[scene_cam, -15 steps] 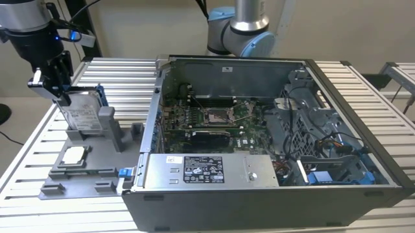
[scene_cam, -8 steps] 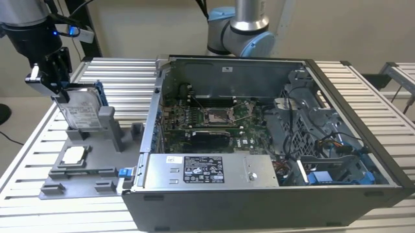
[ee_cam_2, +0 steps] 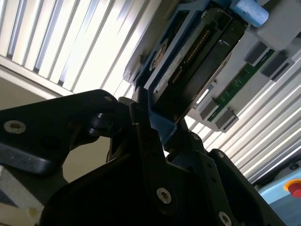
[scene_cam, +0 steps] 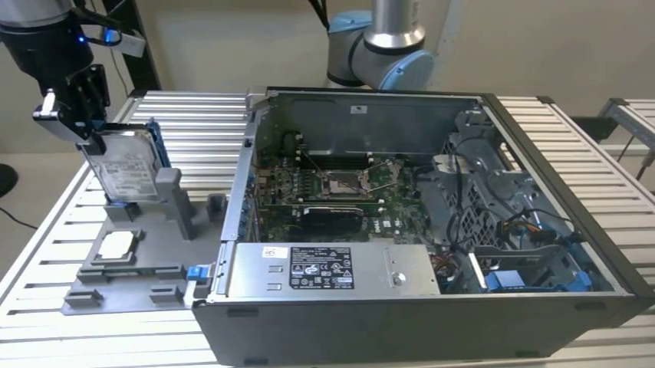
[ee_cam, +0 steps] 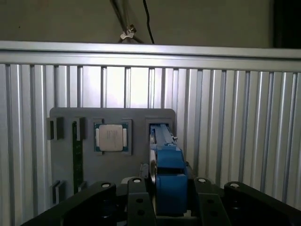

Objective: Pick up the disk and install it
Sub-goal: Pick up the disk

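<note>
The disk point(scene_cam: 125, 165) stands upright on edge at the exterior view's left, a silver-grey drive with a white label in a blue carrier. My gripper point(scene_cam: 80, 126) is shut on its top edge from above. The disk's lower end is level with the upright posts of the grey fixture point(scene_cam: 153, 264); I cannot tell whether it still touches the slot. In the first wrist view the blue carrier tab point(ee_cam: 168, 181) sits clamped between the black fingers point(ee_cam: 136, 200) of the gripper point(ee_cam: 169, 195). The second wrist view shows the disk's dark underside point(ee_cam_2: 197, 61) running away from the gripper point(ee_cam_2: 160, 127).
An open computer case point(scene_cam: 573, 253) fills the table's middle and the exterior view's right, with a grey labelled power-supply box point(scene_cam: 333, 268) at its near side. A small square silver chip point(scene_cam: 116, 245) point(ee_cam: 112, 138) and a green memory stick point(ee_cam: 77, 155) lie in the fixture. The arm's base point(scene_cam: 379, 54) stands behind the case.
</note>
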### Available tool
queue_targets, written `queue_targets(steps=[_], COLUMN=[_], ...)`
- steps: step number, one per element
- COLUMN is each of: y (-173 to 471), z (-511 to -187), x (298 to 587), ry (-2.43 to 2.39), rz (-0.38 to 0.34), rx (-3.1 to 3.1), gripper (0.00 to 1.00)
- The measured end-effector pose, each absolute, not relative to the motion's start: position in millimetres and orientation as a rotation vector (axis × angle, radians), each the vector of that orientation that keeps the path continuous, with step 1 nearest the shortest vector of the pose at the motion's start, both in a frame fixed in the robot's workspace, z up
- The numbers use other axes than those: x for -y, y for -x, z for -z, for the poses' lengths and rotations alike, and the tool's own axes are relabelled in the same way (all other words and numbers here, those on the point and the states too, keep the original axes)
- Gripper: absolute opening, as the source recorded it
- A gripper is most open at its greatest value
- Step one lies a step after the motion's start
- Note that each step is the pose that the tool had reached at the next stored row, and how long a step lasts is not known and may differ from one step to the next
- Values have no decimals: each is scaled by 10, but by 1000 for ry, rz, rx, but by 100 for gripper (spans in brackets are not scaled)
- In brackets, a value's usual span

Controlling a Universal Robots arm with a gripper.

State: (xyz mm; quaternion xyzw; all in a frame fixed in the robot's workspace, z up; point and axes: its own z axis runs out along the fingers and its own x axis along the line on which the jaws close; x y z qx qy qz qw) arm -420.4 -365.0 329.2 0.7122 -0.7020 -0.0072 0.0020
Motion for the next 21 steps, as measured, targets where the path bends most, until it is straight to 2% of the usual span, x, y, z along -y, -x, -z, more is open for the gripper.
queue_targets(steps=[13,21], y=[4204,4204], z=[-3862,-3880], x=[3650,3650], ry=[-2232,-2233], rz=[22,22], rx=[2204,2204], gripper=[0,0])
